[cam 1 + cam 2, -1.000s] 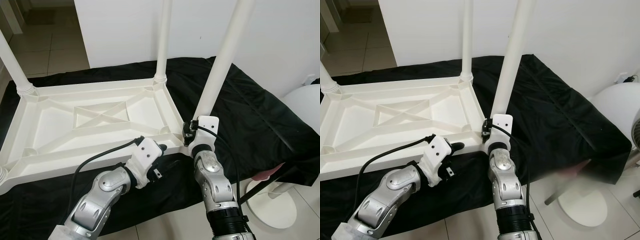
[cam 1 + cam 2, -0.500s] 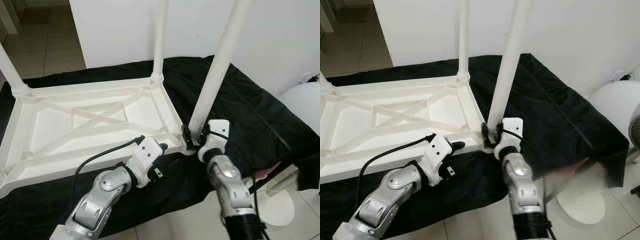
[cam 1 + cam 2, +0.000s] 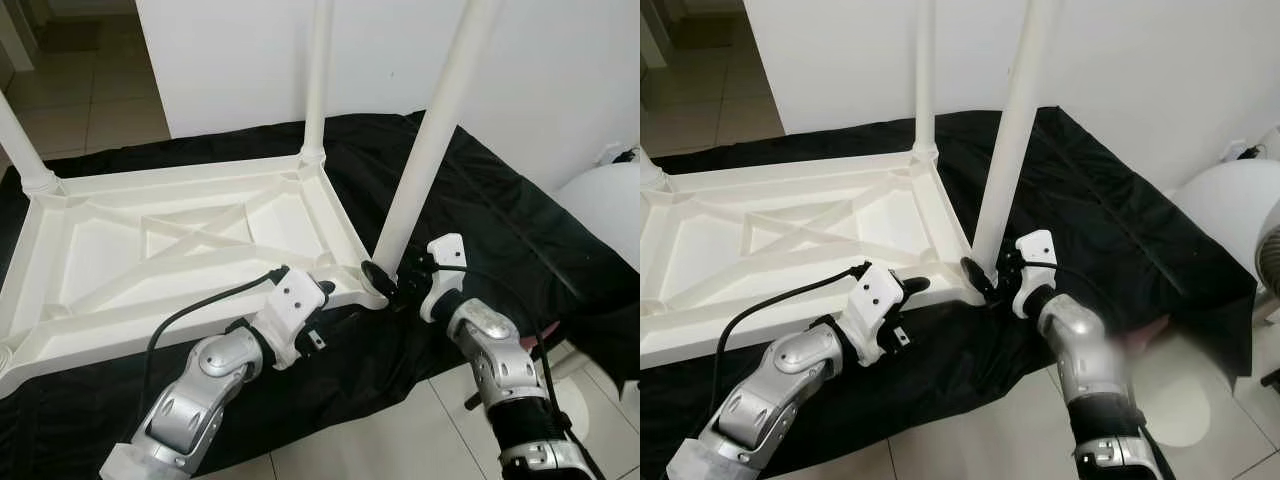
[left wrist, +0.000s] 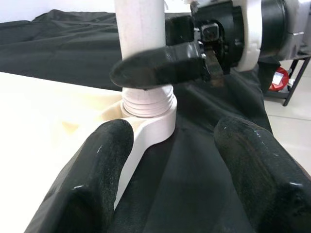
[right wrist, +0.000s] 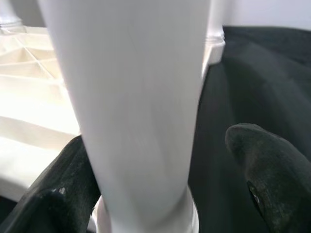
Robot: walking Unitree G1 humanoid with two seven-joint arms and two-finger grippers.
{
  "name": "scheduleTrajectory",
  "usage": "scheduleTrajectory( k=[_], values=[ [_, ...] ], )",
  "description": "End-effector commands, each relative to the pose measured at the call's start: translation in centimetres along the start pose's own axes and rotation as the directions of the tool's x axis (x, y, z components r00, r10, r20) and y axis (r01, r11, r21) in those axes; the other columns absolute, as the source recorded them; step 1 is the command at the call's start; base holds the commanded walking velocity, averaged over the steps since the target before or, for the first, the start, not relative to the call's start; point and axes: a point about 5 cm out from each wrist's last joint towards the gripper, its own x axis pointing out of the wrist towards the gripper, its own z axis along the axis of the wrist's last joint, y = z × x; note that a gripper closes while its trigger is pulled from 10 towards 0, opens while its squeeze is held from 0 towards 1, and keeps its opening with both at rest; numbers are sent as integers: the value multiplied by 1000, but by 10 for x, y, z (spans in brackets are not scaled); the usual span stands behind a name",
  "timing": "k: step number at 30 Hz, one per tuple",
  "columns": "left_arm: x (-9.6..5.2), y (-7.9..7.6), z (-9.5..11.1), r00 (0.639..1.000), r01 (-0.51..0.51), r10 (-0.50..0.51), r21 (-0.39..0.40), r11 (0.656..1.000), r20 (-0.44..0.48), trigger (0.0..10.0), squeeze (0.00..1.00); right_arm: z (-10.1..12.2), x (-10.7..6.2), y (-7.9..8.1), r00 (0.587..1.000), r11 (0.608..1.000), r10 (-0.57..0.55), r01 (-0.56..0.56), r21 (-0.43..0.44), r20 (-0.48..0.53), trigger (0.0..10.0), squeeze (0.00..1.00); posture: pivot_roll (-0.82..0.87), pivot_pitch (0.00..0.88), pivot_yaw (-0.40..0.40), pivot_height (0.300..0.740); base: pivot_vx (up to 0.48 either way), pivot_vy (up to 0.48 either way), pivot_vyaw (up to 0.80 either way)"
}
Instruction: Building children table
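Right gripper (image 3: 385,283) swung from in front to right of leg (image 3: 425,150), fingers wide around base, lower centre; twisting regrasp. Left gripper (image 3: 322,292) fingers wide, at tabletop (image 3: 190,245) rim.

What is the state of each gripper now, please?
Left gripper: open, holding nothing, near the table corner.
Right gripper: open around the base of the table leg, not clamped.

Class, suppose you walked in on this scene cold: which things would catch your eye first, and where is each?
An upside-down white table lies on a black cloth, its legs pointing up. At the near right corner, the right gripper has its fingers either side of the base of the front leg. The left gripper is open beside that same corner socket.
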Motion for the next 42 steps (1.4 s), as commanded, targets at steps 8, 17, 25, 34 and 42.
scheduleTrajectory(
  k=[8,17,25,34,42],
  values=[
    [2,1,0,1000,7,-7,20,1000,-1,10000,0,-2,20,-2,987,986,146,-150,-71,-64,1922,0,13,27,-34,740,0,0,0],
    [2,1,0,1000,-4,4,15,1000,2,10000,0,-8,18,-3,982,982,173,-178,-65,-73,0,0,19,30,-45,740,0,0,0],
    [3,-1,0,1000,4,-4,11,1000,5,10000,0,-17,10,-5,983,985,168,-171,-39,-73,10000,0,7,34,-37,740,0,0,0],
    [3,-2,-1,1000,17,-17,7,1000,3,10000,0,-17,10,-10,998,999,-3,0,-47,-63,10000,0,-9,45,-29,740,0,0,0],
    [1,-7,-2,999,34,-34,0,999,0,10000,0,-17,5,0,987,988,-153,154,24,-58,10000,0,-9,64,-23,740,0,0,0]
  ],
)
